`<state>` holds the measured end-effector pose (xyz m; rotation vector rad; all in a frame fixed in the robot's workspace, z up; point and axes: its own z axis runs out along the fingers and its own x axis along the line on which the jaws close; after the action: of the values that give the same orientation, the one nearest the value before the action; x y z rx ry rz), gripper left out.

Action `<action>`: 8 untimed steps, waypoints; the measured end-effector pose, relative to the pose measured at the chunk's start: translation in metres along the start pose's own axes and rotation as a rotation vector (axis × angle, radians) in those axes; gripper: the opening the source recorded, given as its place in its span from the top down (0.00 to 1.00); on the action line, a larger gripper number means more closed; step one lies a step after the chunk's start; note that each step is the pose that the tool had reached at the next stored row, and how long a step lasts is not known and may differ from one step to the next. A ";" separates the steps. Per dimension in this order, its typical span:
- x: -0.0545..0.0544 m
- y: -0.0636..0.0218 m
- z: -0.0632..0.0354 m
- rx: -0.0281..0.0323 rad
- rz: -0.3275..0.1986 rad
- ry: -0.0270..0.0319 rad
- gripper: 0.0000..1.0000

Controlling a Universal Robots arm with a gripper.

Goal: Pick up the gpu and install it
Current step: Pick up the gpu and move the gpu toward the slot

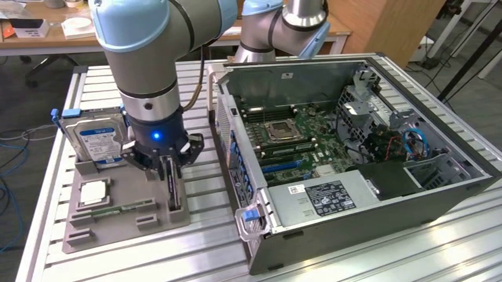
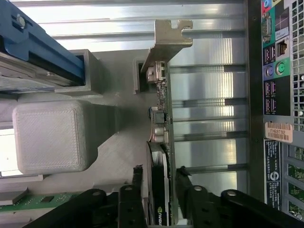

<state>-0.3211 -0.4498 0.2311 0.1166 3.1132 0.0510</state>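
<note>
The gpu [image 1: 174,187] stands on edge in a slot of the grey holder [image 1: 117,222] on the table, in the exterior view's left half. In the wrist view the gpu [image 2: 161,114] shows as a thin green board with a black cooler and a silver end bracket [image 2: 170,35]. My gripper [image 1: 169,167] has come down over the card. Seen from the wrist, the gripper [image 2: 160,172] has one of its black fingers [image 2: 137,180] on each side of the card. Narrow gaps still show between the pads and the card, so the gripper is open around it.
A silver hard drive [image 1: 98,141] with a blue rail stands in the holder behind the card. A processor [image 1: 94,192] and a memory stick [image 1: 126,207] lie beside it. The open computer case [image 1: 439,170] with its motherboard [image 1: 290,138] lies close on the exterior view's right.
</note>
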 end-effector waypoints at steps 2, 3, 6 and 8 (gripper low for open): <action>0.000 0.0000 0.0000 0.0000 0.000 0.0000 0.67; 0.000 0.0000 0.0000 0.0000 0.000 0.0002 0.72; 0.000 0.0000 0.0000 0.0000 0.000 0.0000 0.73; 0.000 0.0000 0.0000 0.0000 0.000 0.0000 0.73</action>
<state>-0.3211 -0.4498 0.2311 0.1165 3.1133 0.0510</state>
